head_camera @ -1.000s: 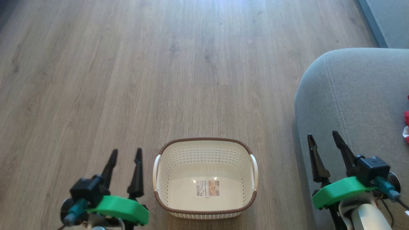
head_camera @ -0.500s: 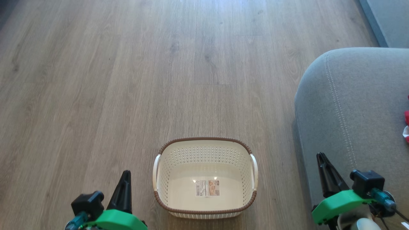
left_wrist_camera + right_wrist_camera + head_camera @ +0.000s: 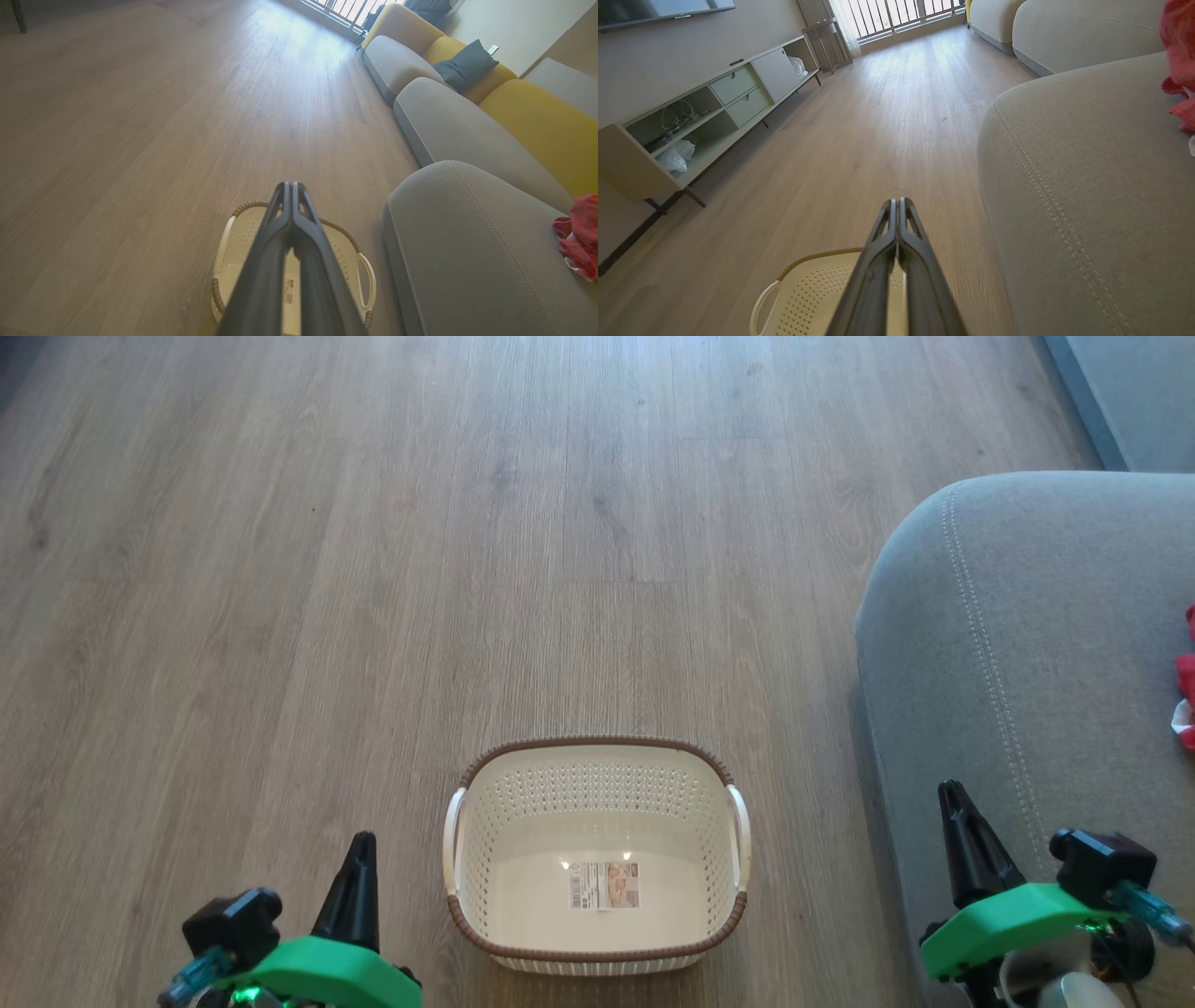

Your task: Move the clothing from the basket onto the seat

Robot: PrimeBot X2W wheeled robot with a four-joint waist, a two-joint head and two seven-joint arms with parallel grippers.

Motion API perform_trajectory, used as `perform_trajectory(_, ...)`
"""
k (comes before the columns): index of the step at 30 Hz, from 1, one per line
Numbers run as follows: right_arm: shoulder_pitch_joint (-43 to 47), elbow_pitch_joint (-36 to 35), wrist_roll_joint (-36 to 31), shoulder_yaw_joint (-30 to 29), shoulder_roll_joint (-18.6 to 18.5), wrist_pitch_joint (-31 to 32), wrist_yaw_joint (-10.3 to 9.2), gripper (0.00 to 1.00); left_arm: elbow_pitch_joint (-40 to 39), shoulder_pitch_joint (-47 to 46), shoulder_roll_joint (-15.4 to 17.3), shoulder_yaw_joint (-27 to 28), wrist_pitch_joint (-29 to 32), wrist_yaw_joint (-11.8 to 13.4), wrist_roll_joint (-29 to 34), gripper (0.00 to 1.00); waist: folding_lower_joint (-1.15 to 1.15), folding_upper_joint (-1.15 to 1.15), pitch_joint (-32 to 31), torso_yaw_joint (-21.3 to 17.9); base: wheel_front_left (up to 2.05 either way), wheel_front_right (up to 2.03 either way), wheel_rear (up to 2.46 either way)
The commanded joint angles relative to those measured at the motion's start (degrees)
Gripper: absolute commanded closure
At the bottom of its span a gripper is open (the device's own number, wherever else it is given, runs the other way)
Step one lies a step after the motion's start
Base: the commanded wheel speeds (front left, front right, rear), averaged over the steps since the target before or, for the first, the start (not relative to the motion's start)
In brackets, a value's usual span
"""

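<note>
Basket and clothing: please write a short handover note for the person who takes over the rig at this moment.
Left gripper: shut, empty, left of the basket.
Right gripper: shut, empty, by the seat.
Basket: on the floor, holding nothing but its sticker.
Clothing: red heap on the seat, at the head view's right border.
Done: basket emptied, clothing on the seat.
Left: nothing visible to move.
</note>
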Motion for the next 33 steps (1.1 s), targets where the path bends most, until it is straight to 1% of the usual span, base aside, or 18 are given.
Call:
perform_trajectory(1,-2.6,-2.1,2.2,-0.5,0.1,0.5,0.00,1.00,-1.5,-2.7,0.5,1.3,0.4,-0.6,-1.9,1.00,0.00,0.00,0.0,-0.1,0.00,0.00,0.00)
perform_trajectory(33,-3.8,-2.6,22.5,-2.3,0.8,5.7,0.00,1.00,-0.4,-5.1,0.9,4.6,5.1,-2.8,-20.3,1.00,0.00,0.00,0.1,-1.0,0.00,0.00,0.00)
